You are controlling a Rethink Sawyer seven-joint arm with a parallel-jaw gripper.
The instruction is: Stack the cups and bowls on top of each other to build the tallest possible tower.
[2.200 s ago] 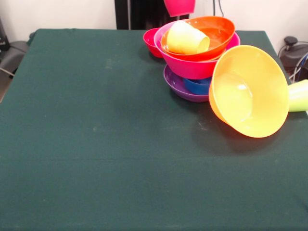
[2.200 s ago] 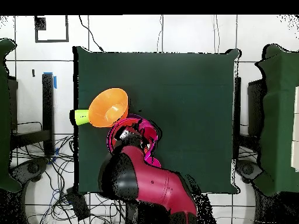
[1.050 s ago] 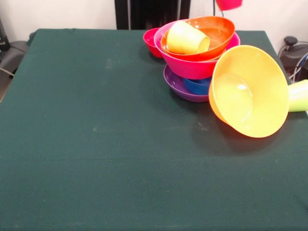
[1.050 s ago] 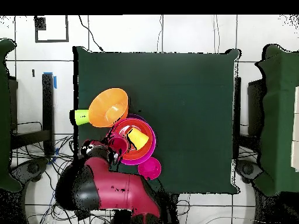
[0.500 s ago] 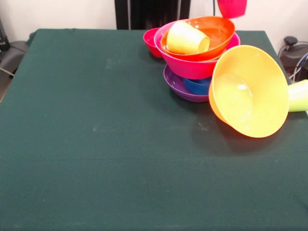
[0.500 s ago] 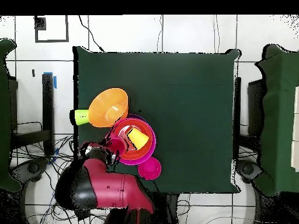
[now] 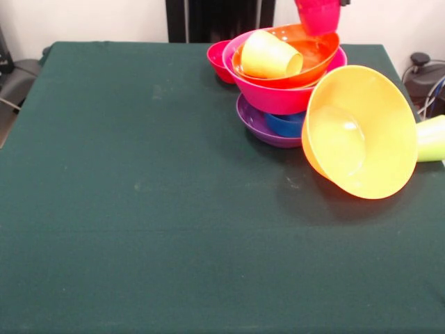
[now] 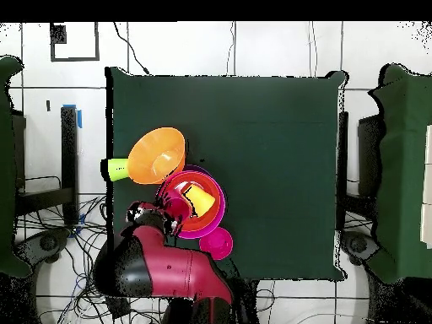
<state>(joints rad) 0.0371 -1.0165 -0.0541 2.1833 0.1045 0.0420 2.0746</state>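
While arm (image 8: pixel 169 270) reaches over tower (image 7: pixel 285 90), hand (image 7: pixel 320 7) grips red cup (image 7: pixel 319 19).

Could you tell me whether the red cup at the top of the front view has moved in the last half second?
Yes. The red cup has shifted left and lower, and now overlaps the far rim of the red-orange bowl.

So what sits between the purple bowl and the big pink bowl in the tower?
In the front view, a small blue bowl sits in the purple bowl, under the pink bowl.
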